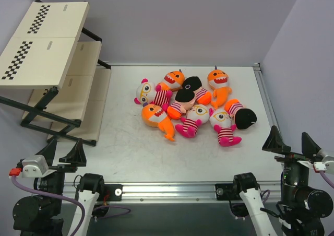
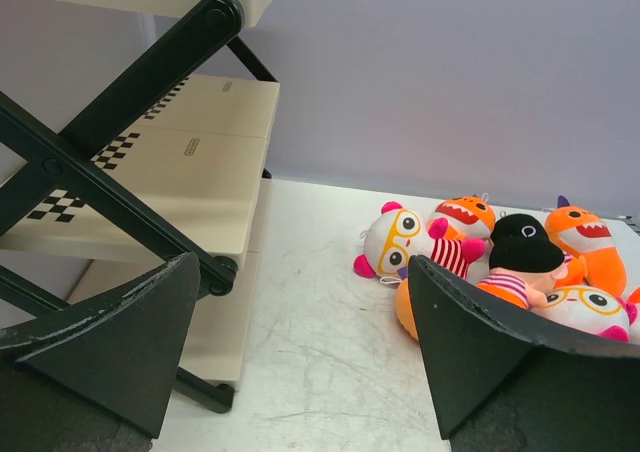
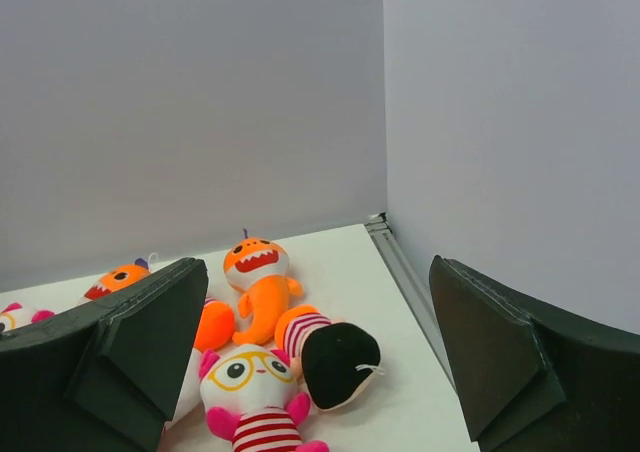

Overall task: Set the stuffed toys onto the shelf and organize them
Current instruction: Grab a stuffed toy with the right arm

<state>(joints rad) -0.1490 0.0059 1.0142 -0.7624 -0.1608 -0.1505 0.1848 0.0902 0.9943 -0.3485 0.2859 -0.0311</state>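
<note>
standing at the very first step, by the look of things: choosing and picking up a first toy, with nothing lifted yet. finding the heap of small plush toys (image 1: 193, 108), made up of orange sharks with white toothy mouths, pink-and-white striped goggle-eyed dolls and orange dolls with black heads, lying bunched together at the centre of the overhead frame on the pale grey table (image 1: 125, 152), well apart from the rack. seeing the tiered shelf (image 1: 49, 48) of cream-beige boards on a black metal frame standing at the upper left, with checkerboard strips on its top boards. carrying no toy on any board in view, with the lower tiers partly hidden. showing the black left gripper (image 1: 63, 153) at the lower left with jaws spread wide and nothing between them. showing the black right gripper (image 1: 291, 144) at the lower right spread just as wide, also gripping nothing. framing, from the left wrist, the shelf (image 2: 200, 162) on the left and the toys (image 2: 480, 262) on the right. calling next, most likely, for reaching the right arm to a toy at the heap's edge, such as the black-headed doll at its right, closing on the soft body, then carrying it up and left onto a board.
</note>
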